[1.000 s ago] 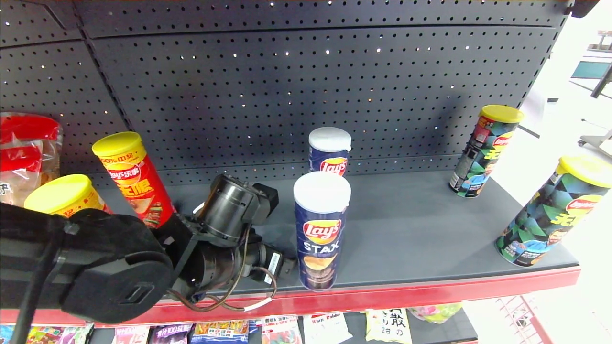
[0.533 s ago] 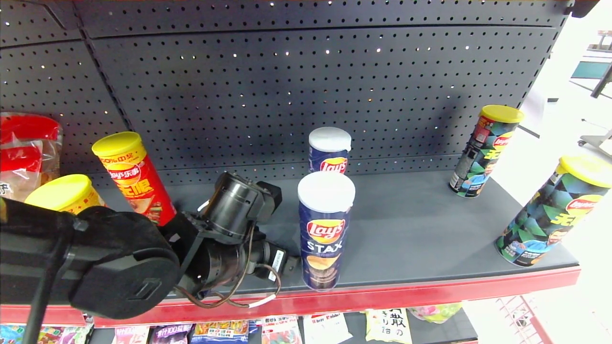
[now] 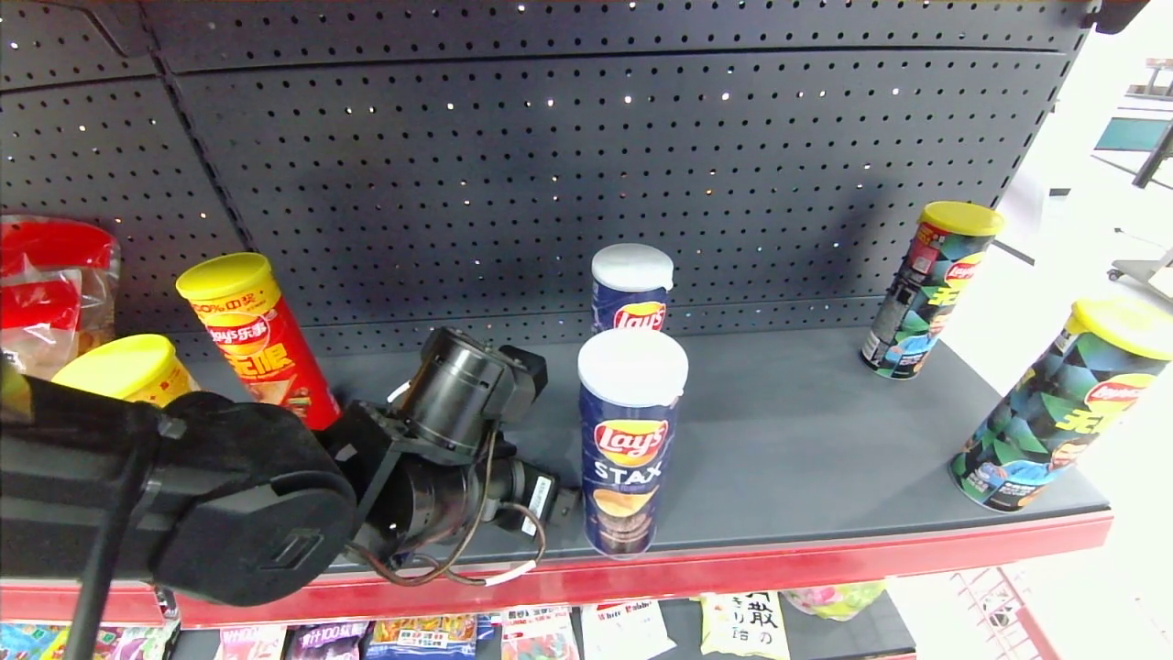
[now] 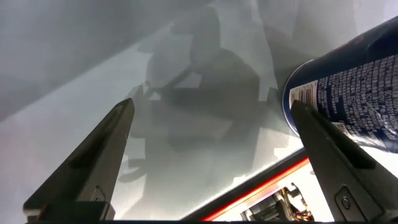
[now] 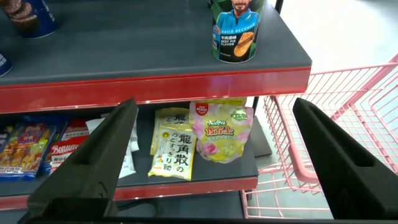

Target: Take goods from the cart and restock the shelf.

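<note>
Presently left jaws gape wide beside the front blue can [image 3: 630,440]; right jaws too.

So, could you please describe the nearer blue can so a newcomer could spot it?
Find the grey shelf with the red front lip. Mid-shelf stand two white-lidded blue cans; yours is the front can, at the lip beside the left pincer, not the rear can by the pegboard.
</note>
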Robot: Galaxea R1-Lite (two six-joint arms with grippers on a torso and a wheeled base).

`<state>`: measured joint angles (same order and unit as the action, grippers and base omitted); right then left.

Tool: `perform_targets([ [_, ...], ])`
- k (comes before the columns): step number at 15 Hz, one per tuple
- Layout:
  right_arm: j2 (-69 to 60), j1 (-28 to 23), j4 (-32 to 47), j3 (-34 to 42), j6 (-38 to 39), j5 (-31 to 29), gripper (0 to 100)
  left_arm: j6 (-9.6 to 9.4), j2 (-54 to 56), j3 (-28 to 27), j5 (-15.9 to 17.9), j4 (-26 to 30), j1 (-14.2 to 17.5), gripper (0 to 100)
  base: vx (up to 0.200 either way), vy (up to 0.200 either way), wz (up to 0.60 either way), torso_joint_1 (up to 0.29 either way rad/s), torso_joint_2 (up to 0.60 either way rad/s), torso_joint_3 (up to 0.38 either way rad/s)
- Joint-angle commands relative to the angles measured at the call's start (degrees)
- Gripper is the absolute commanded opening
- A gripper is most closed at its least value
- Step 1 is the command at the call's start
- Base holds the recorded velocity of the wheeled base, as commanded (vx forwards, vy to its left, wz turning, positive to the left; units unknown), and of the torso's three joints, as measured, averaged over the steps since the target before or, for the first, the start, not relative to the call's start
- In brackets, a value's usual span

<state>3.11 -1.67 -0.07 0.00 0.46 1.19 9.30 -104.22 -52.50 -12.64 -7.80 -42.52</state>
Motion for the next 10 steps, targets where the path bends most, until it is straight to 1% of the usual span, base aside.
perform_targets([
  [1, 0.1, 0.0, 0.0, 0.0, 0.0, 0.0, 100, 0.01, -0.2, -0.2, 0.0, 0.0, -0.3, 100, 0.0, 0.0, 0.0, 0.0, 0.0, 0.0],
  [5, 0.1, 0.0, 0.0, 0.0, 0.1, 0.0, 100, 0.19, -0.1, -0.1, 0.0, 0.1, -0.4, 100, 0.0, 0.0, 0.0, 0.0, 0.0, 0.0],
  [6, 0.1, 0.0, 0.0, 0.0, 0.1, 0.0, 100, 0.72, 0.2, 0.5, -0.1, 0.1, -0.3, 100, 0.0, 0.0, 0.0, 0.0, 0.0, 0.0],
  [8, 0.1, 0.0, 0.0, 0.0, 0.1, 0.0, 100, 1.77, 2.4, 2.2, -0.7, 0.2, -0.2, 100, 0.0, 0.0, 0.0, 0.0, 0.0, 0.0],
  [10, 0.1, 0.0, 0.0, 0.0, 0.1, 0.0, 100, 1.68, 6.7, 4.6, -0.6, 0.3, -0.3, 100, 0.0, 0.0, 0.0, 0.0, 0.0, 0.0],
])
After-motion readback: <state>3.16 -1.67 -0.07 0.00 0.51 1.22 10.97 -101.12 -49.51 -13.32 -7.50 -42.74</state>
